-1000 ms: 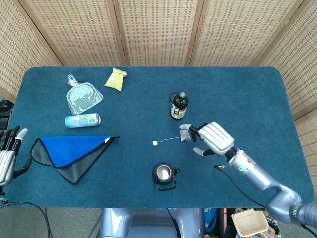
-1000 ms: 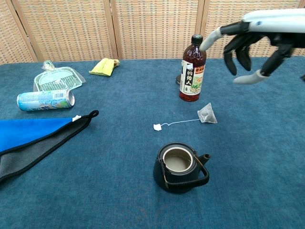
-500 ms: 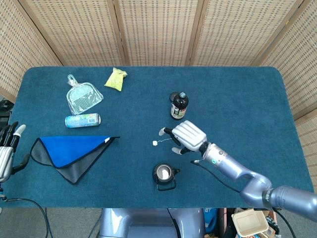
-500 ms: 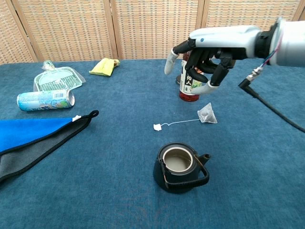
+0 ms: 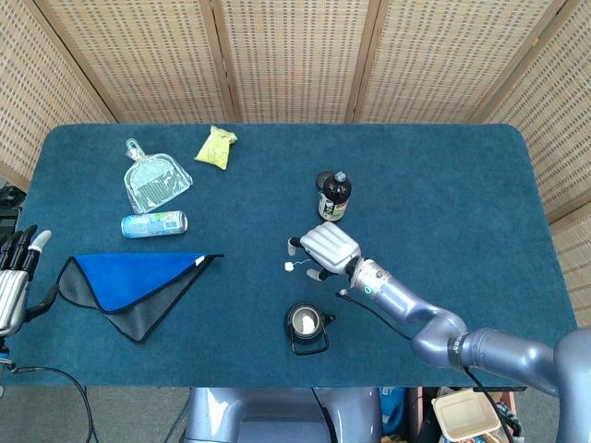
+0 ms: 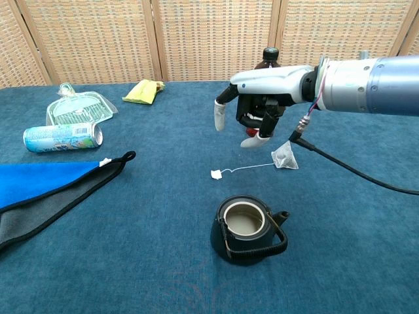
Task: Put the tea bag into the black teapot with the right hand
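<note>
1. Looking at the tea bag (image 6: pixel 284 157) first: we see a small pyramid sachet lying on the blue table cloth (image 6: pixel 366 248), just right of the teapot's far side, with a thin string (image 6: pixel 245 169) running left to a white paper tag (image 6: pixel 216 174).
2. We judge it very light, soft and crushable; the mesh should deform under any firm squeeze and the string is limp, so it will dangle and swing when lifted.
3. Best hold, in our view: pinch the tag or the string near it, or a light pinch at the sachet's top corner; a whole-hand grab looks clumsy for so small a thing.
4. Right hand (image 6: pixel 252 111) hovers above the string, between tag and sachet, fingers spread and pointing down, holding nothing; we see no contact with bag or string.
5. Black teapot (image 6: pixel 249 229) sits lidless and upright nearer the robot, handle folded toward the front, opening clear; it is near the tag.
6. Dark bottle (image 5: pixel 333 196) stands just behind the right hand, a knock risk.
7. Left hand (image 5: pixel 14 277) hovers at the far left table edge, fingers loosely apart and empty as far as we can see.
</note>
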`<action>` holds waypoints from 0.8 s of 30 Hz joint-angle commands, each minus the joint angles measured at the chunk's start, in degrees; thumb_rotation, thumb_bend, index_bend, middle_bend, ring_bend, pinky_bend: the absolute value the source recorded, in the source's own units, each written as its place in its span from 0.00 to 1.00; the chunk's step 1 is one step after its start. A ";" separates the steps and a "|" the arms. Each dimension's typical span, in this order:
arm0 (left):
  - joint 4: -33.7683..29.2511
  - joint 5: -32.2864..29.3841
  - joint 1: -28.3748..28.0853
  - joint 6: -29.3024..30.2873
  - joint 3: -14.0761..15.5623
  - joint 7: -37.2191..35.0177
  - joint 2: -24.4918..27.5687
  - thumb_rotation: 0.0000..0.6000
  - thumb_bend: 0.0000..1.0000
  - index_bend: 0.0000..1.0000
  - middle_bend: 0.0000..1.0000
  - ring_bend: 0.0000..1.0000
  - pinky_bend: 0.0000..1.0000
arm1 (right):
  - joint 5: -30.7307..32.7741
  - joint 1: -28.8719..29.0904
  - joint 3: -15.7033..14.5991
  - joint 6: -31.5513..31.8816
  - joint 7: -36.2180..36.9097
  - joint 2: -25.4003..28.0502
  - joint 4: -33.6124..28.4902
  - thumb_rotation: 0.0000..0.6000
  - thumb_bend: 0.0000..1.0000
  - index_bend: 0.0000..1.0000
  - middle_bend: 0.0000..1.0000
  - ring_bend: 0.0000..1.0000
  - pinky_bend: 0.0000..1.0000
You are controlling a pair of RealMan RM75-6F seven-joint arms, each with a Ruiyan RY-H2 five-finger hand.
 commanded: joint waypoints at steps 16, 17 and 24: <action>1.40 -1.35 -0.29 -1.29 0.30 -0.55 -0.76 1.00 0.38 0.04 0.00 0.00 0.00 | 4.10 3.64 -1.27 -1.49 -5.08 -8.40 9.99 1.00 0.44 0.44 0.91 0.94 0.94; 1.49 -1.40 -0.29 -1.33 0.32 -0.62 -0.80 1.00 0.39 0.04 0.00 0.00 0.00 | 4.52 3.83 -1.29 -1.72 -5.28 -8.89 10.57 1.00 0.44 0.44 0.91 0.94 0.94; 1.98 -1.78 -0.20 -1.53 0.50 -0.89 -1.06 1.00 0.38 0.04 0.00 0.00 0.00 | 6.04 5.29 -1.55 -3.04 -6.23 -12.13 14.29 1.00 0.44 0.44 0.91 0.94 0.94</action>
